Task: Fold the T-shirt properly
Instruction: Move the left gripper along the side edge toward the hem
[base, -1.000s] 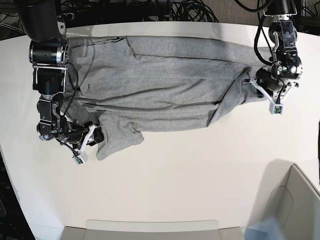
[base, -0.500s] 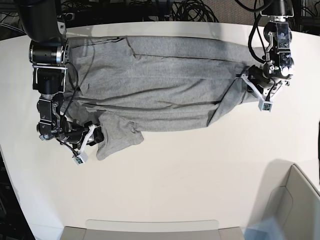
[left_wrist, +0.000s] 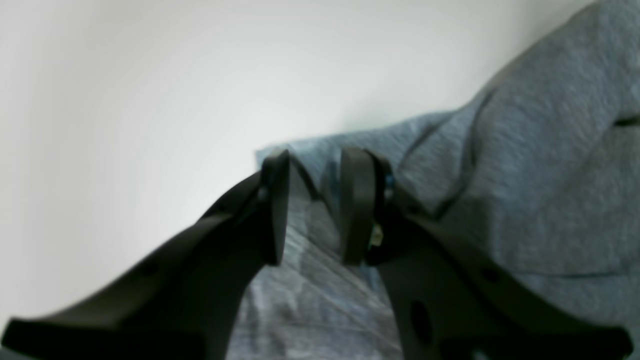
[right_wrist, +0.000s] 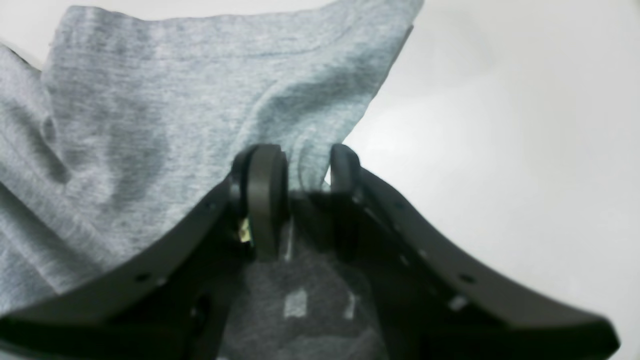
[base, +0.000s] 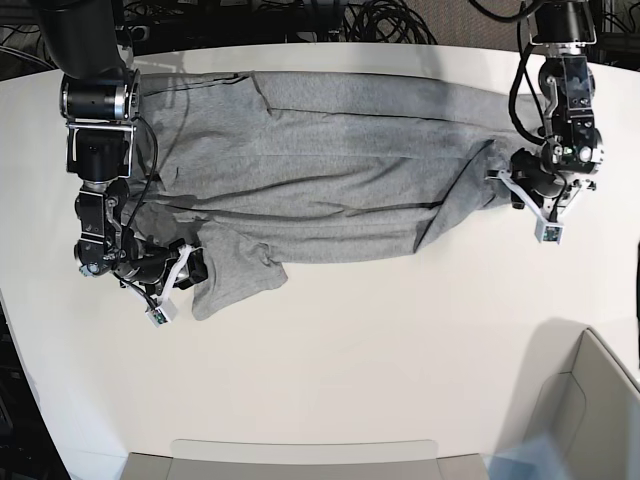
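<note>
The heather-grey T-shirt (base: 320, 160) lies spread across the far half of the white table (base: 380, 340), plain side up, no lettering showing. My left gripper (base: 510, 187) is at the shirt's right end, open over a fold of its edge; the left wrist view shows cloth (left_wrist: 540, 175) between the black fingers (left_wrist: 357, 200) of the gripper (left_wrist: 315, 210). My right gripper (base: 192, 272) is at the shirt's lower-left flap. The right wrist view shows the gripper (right_wrist: 305, 200) open at that cloth (right_wrist: 200, 100), low over the table.
A grey bin (base: 590, 400) stands at the front right corner. A flat tray edge (base: 300, 460) runs along the front. Black cables (base: 380, 20) lie behind the table's back edge.
My left gripper went a little left with the shirt's right end, then came back right and slightly toward the front. The right gripper has stayed in place on the flap.
</note>
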